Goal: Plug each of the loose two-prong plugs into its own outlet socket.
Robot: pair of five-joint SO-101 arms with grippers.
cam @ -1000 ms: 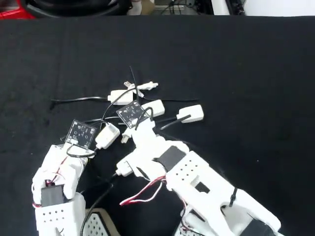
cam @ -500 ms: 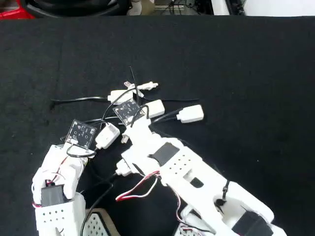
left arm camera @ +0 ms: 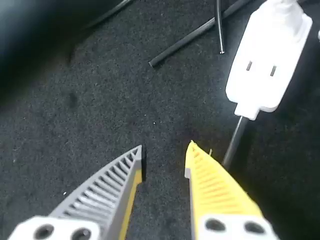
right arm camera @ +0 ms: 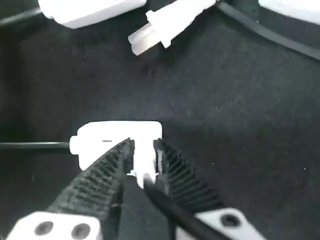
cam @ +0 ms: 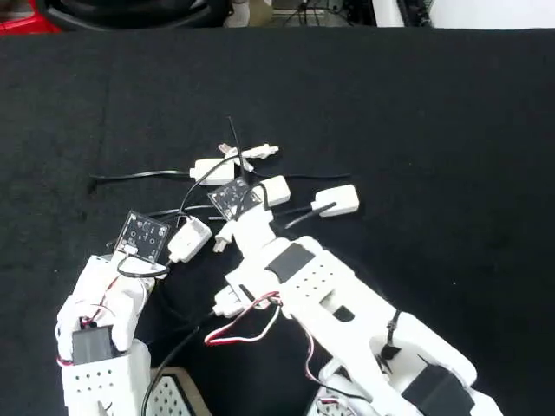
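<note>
Right claw point(right arm camera: 143, 146) is pinched narrow on a white plug point(right arm camera: 145, 170), touching the socket point(right arm camera: 97, 145) just ahead; left claw point(left arm camera: 165, 148) half-open, holding nothing.

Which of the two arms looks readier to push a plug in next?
Right, probably. The right gripper is shut on a white plug that sits right against a socket. The left gripper hangs open over bare cloth, holding nothing, with a second socket off to one side.
</note>
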